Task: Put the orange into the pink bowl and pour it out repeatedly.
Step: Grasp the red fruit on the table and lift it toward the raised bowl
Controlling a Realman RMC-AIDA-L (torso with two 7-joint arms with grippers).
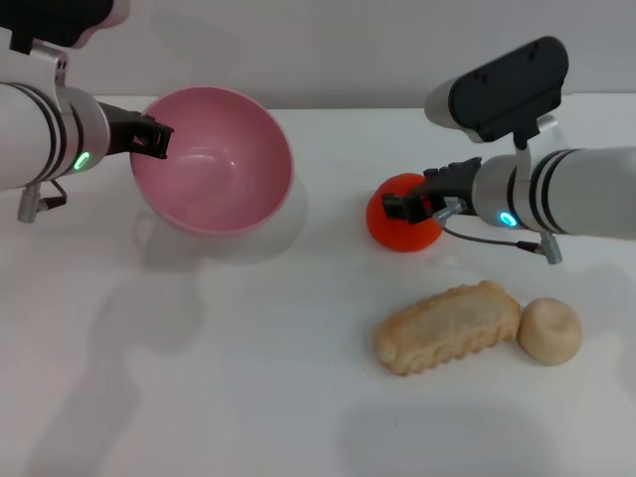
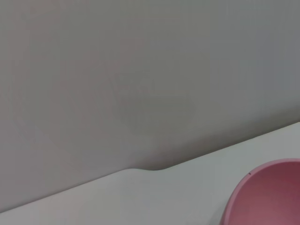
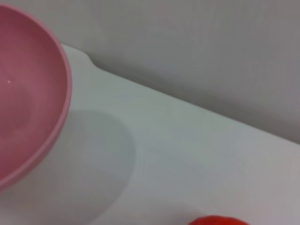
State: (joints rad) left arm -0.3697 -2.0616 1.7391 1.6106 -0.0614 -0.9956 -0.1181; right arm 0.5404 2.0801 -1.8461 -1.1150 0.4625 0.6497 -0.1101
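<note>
Gripping orange (image 1: 400, 221): neither gripper

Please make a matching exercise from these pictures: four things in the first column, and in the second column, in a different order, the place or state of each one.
Things:
1. pink bowl
2. orange
3. long biscuit-shaped toy
4. beige ball

Places or states:
A. lying flat on the white table, nearest the front edge, beside a ball
B. tilted, empty, gripped at the rim by the left hand
C. on the table, at the right hand
D. farthest to the robot's right, beside the biscuit toy

Pairs: 1-B, 2-C, 3-A, 4-D
</note>
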